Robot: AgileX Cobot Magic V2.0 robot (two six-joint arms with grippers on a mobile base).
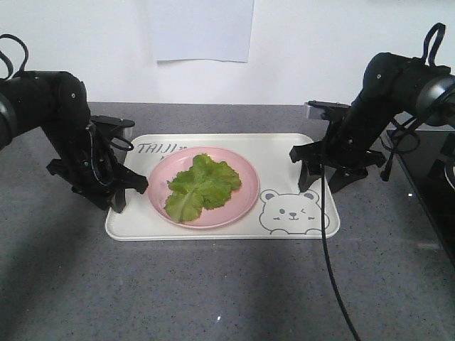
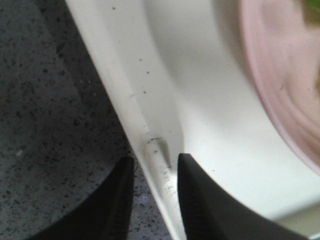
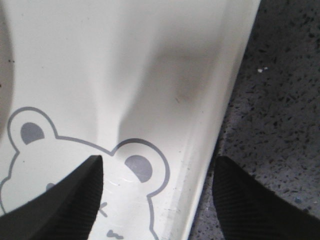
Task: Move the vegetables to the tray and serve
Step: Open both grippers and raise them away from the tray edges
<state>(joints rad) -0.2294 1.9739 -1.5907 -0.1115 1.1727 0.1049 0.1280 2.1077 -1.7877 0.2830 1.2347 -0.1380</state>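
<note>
Left gripper (image 2: 152, 197) straddled the tray (image 2: 200, 125) rim at 9 o'clock, jaws narrow, seemingly not yet clamped. Right gripper (image 3: 157, 200), wide open, straddled the 3 o'clock rim. Lettuce (image 1: 202, 185) lay on the pink plate (image 1: 245, 195) between the 2 arms.

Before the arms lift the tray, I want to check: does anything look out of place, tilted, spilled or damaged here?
Nothing stands out. The lettuce leaf lies wholly on the pink plate, the plate sits flat on the tray, nothing has spilled. The left gripper straddles the tray's rim, and so does the right gripper.
</note>
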